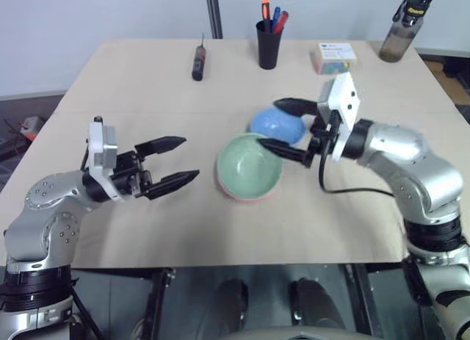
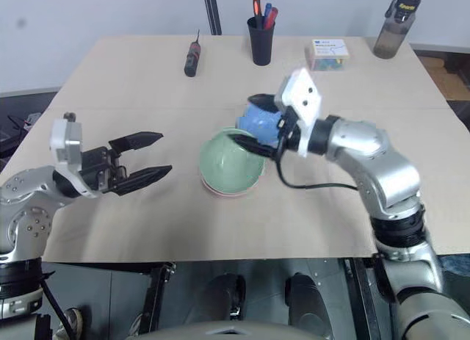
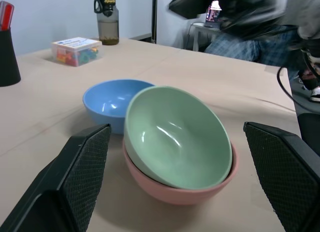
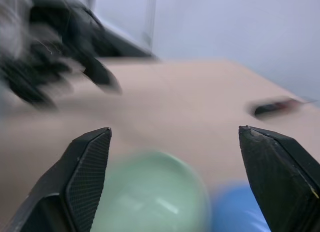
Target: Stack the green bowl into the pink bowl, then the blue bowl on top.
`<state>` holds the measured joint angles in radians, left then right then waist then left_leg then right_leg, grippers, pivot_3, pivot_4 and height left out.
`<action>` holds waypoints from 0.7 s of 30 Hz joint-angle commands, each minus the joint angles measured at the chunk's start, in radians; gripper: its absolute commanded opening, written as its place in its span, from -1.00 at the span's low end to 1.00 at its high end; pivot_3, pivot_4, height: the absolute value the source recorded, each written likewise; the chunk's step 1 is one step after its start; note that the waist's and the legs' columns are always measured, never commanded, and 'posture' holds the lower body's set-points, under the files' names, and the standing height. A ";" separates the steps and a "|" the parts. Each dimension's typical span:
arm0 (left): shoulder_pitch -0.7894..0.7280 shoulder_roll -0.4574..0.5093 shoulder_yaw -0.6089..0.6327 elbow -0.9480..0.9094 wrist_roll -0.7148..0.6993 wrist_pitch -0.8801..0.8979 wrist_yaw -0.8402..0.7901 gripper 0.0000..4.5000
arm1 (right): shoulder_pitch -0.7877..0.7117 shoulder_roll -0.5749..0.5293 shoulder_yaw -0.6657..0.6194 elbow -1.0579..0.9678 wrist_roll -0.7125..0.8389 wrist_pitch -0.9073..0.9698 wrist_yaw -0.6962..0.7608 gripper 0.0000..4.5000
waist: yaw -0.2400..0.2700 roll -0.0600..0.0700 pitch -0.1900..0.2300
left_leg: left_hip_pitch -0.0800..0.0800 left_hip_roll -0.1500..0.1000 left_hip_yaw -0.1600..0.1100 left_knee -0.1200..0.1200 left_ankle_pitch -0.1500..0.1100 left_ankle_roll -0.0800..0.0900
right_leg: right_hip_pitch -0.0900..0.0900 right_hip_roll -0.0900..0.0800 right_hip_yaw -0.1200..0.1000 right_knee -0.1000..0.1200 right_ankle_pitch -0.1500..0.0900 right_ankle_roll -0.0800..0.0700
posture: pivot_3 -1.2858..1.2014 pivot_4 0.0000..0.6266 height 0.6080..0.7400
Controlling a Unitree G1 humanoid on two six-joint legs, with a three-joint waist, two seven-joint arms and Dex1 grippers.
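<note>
The green bowl [image 1: 248, 166] sits tilted inside the pink bowl [image 3: 175, 194] at the table's middle. The blue bowl [image 1: 273, 124] stands on the table just behind them, touching or nearly touching. My right gripper [image 1: 269, 124] hovers over the blue bowl and the green bowl's far rim, pointing left. It is open, and its wrist view shows nothing between its fingers [image 4: 89, 169]. My left gripper [image 1: 190, 158] is open to the left of the stacked bowls, pointing at them with a gap between. The green bowl [image 3: 175, 137] lies straight ahead of its fingers [image 3: 80, 167].
At the table's far side stand a black cup of pens [image 1: 269, 42], a dark screwdriver [image 1: 198, 61], a small box of coloured pieces [image 1: 336, 57] and a bottle [image 1: 404, 28]. A black cable [image 1: 352, 191] loops from my right wrist over the table.
</note>
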<state>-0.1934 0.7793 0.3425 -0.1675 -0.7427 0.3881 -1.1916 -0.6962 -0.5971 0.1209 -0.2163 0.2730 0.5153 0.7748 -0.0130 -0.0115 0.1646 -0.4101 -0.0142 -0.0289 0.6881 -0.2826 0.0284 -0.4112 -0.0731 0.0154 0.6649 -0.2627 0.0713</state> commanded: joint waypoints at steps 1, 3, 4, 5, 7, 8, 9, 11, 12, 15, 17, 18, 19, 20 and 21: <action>-0.016 0.006 0.010 -0.026 -0.016 0.000 0.004 1.00 | -0.034 -0.076 0.095 0.220 -0.211 -0.327 0.046 0.89 | -0.005 0.000 0.000 | 0.000 0.000 0.001 0.000 0.000 0.000 | -0.001 0.000 0.001 0.000 0.000 0.000 | 0.03 -0.52 1.00; -0.009 0.009 0.018 -0.036 -0.021 0.005 0.009 1.00 | -0.071 -0.068 0.144 0.359 -0.280 -0.485 0.068 0.89 | -0.016 0.000 0.000 | 0.000 0.000 0.002 -0.001 0.000 0.000 | -0.002 0.001 0.001 0.001 0.000 0.000 | 0.03 -0.52 1.00; -0.005 0.010 0.023 -0.043 -0.024 0.008 0.013 1.00 | -0.088 -0.059 0.161 0.411 -0.300 -0.545 0.082 0.89 | -0.030 0.001 0.000 | 0.000 0.001 0.002 -0.002 0.000 0.000 | -0.002 0.002 0.002 0.001 0.000 0.000 | 0.03 -0.52 1.00; -0.001 0.010 0.026 -0.046 -0.026 0.009 0.015 1.00 | -0.101 -0.051 0.171 0.449 -0.313 -0.588 0.092 0.89 | -0.032 0.001 0.001 | 0.000 0.001 0.003 -0.002 0.000 -0.001 | -0.003 0.002 0.002 0.001 0.000 0.000 | 0.03 -0.52 1.00; 0.017 0.011 0.037 -0.063 -0.032 0.015 0.023 1.00 | -0.132 -0.022 0.195 0.532 -0.342 -0.674 0.097 0.89 | -0.041 0.001 0.001 | 0.000 0.002 0.003 -0.003 0.000 -0.001 | -0.003 0.002 0.003 0.001 0.000 0.000 | 0.03 -0.52 1.00; 0.028 0.011 0.044 -0.076 -0.037 0.020 0.029 1.00 | -0.148 -0.006 0.207 0.574 -0.358 -0.712 0.098 0.89 | -0.047 0.001 0.001 | 0.000 0.003 0.004 -0.003 0.000 -0.001 | -0.003 0.002 0.004 0.001 0.000 0.000 | 0.03 -0.52 1.00; 0.035 0.011 0.049 -0.085 -0.041 0.024 0.034 1.00 | -0.160 0.007 0.212 0.609 -0.369 -0.744 0.100 0.89 | -0.049 0.001 0.001 | 0.000 0.004 0.004 -0.002 0.000 -0.001 | -0.003 0.001 0.004 0.001 0.000 0.000 | 0.03 -0.52 1.00; 0.062 0.013 0.068 -0.107 -0.048 0.031 0.046 1.00 | -0.200 0.042 0.238 0.696 -0.413 -0.828 0.084 0.89 | -0.049 0.001 0.001 | 0.000 0.004 0.003 -0.002 0.000 -0.001 | -0.003 0.001 0.003 0.001 0.000 0.000 | 0.03 -0.52 1.00; 0.076 0.015 0.077 -0.117 -0.052 0.033 0.051 1.00 | -0.219 0.061 0.250 0.739 -0.435 -0.868 0.075 0.89 | -0.049 0.001 0.001 | 0.000 0.004 0.003 -0.002 0.000 -0.001 | -0.003 0.001 0.003 0.001 0.000 0.000 | 0.03 -0.52 1.00; 0.098 0.017 0.093 -0.136 -0.061 0.037 0.061 1.00 | -0.251 0.093 0.279 0.829 -0.478 -0.948 0.076 0.89 | -0.048 0.001 0.001 | 0.000 0.004 0.003 -0.002 0.000 -0.001 | -0.003 0.001 0.003 0.001 0.000 0.000 | 0.03 -0.52 1.00; 0.108 0.018 0.102 -0.145 -0.067 0.042 0.066 1.00 | -0.270 0.118 0.291 0.904 -0.507 -0.993 0.067 0.89 | -0.045 0.001 0.001 | 0.000 0.004 0.002 -0.002 0.001 -0.001 | -0.003 0.001 0.003 0.001 0.000 0.000 | 0.03 -0.52 1.00; 0.111 0.019 0.105 -0.149 -0.069 0.044 0.070 1.00 | -0.282 0.131 0.296 0.943 -0.521 -1.015 0.059 0.89 | -0.045 0.001 0.001 | 0.000 0.004 0.002 -0.002 0.001 -0.001 | -0.003 0.001 0.003 0.001 0.000 0.000 | 0.03 -0.52 1.00; 0.115 0.020 0.107 -0.153 -0.071 0.045 0.073 1.00 | -0.295 0.143 0.300 0.985 -0.535 -1.032 0.051 0.66 | -0.045 0.001 0.001 | 0.000 0.004 0.002 -0.002 0.001 -0.001 | -0.003 0.001 0.003 0.000 0.000 0.000 | 0.03 -0.52 1.00; 0.117 0.020 0.110 -0.157 -0.072 0.046 0.076 1.00 | -0.307 0.148 0.308 1.020 -0.551 -1.052 0.050 0.54 | -0.045 0.001 0.001 | 0.000 0.004 0.002 -0.002 0.001 -0.001 | -0.003 0.001 0.003 0.000 0.000 0.000 | 0.03 -0.52 1.00; 0.120 0.020 0.114 -0.160 -0.074 0.048 0.079 1.00 | -0.318 0.153 0.312 1.052 -0.565 -1.071 0.044 0.36 | -0.044 0.001 0.001 | 0.000 0.004 0.002 -0.002 0.001 -0.001 | -0.003 0.001 0.003 0.000 0.000 0.000 | 0.03 -0.52 1.00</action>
<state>-0.0752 0.7833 0.4226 -0.2868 -0.7903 0.4359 -1.1216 -0.9671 -0.4424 0.4338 0.7976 -0.2713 -0.5058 0.8378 -0.0568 -0.0103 0.1654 -0.4103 -0.0102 -0.0267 0.6857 -0.2820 0.0271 -0.4141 -0.0723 0.0181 0.6652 -0.2626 0.0710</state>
